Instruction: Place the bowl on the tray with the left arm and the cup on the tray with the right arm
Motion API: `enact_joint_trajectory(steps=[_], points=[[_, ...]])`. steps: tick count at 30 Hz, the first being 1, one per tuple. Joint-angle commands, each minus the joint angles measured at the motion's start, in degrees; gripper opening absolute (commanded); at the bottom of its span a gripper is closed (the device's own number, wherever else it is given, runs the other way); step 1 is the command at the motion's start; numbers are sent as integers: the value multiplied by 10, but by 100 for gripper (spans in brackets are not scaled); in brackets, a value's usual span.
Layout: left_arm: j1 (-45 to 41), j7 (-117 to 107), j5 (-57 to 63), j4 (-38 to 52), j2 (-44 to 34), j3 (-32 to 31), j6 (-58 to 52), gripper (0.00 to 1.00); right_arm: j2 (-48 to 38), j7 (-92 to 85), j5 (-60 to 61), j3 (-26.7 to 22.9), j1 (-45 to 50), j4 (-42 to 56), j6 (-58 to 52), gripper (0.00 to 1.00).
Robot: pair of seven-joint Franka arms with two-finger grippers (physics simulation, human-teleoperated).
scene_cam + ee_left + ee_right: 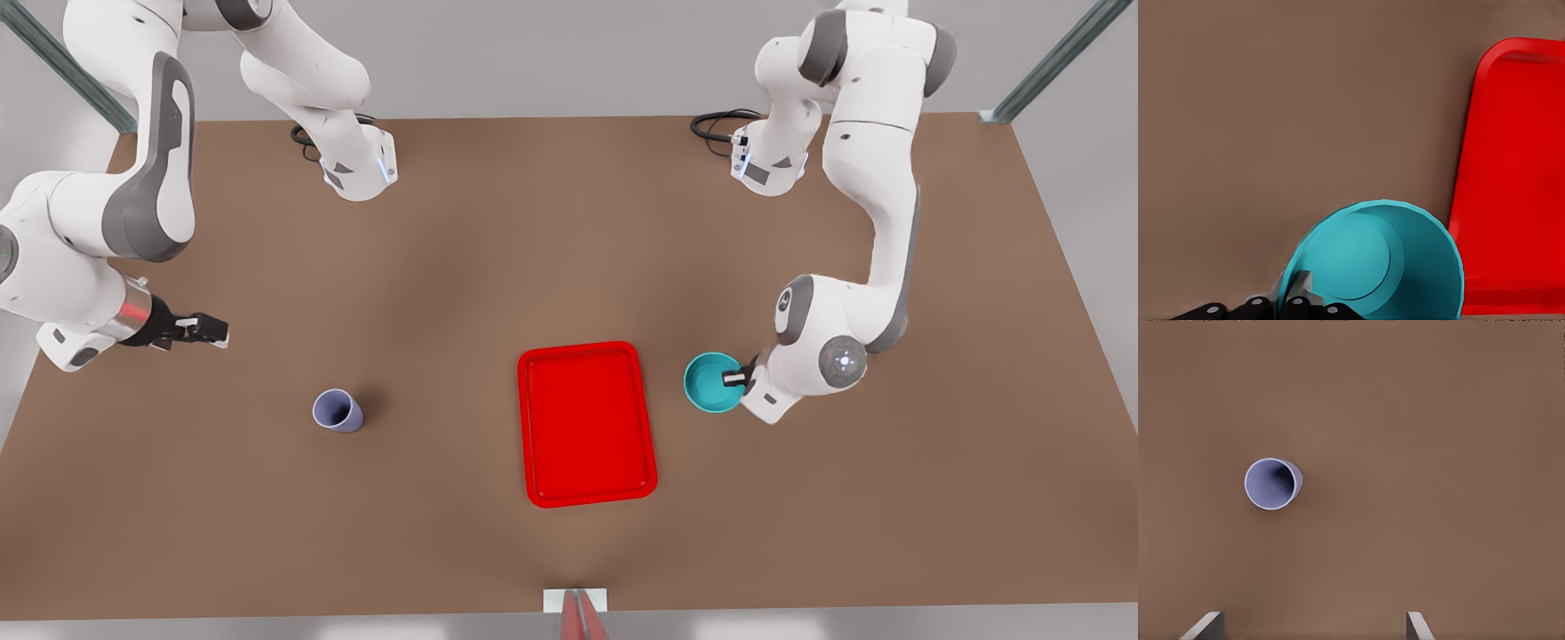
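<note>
The teal bowl (711, 384) sits just off the red tray (587, 423) on the front view's right side. My left gripper (734, 378) is at the bowl's rim on the side away from the tray, with one finger inside and one outside. In the left wrist view the left gripper (1290, 297) is shut on the bowl (1378, 267) wall, and the tray (1511, 173) lies close beside it. The lavender cup (338, 411) stands upright at the front view's left. My right gripper (210, 331) hovers above and behind it, open and empty. In the right wrist view the cup (1273, 483) lies well ahead of the spread fingertips (1205, 625).
The brown table (462, 249) holds both arm bases at the back, each with a coiled black cable (716, 124). A small white-and-red marker (576, 603) sits at the table's front edge. Open table separates the cup from the tray.
</note>
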Motion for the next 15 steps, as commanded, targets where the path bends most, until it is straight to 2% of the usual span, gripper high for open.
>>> enact_joint_trajectory(steps=[1,3,8,14,15], points=[[1,-16,-59,11,8,-7,0,21,0,0,0,0,0,0,0,100],[-26,-109,-60,61,50,-36,11,21,0,-1,0,0,0,0,-2,100],[-85,-183,-90,196,161,-36,67,21,0,0,0,-1,-1,-1,-2,100],[-70,-171,-87,199,206,-34,133,21,1,2,1,-1,0,-1,-2,100],[-70,-171,-87,199,208,-34,133,39,1,2,1,-1,-1,-1,0,100]])
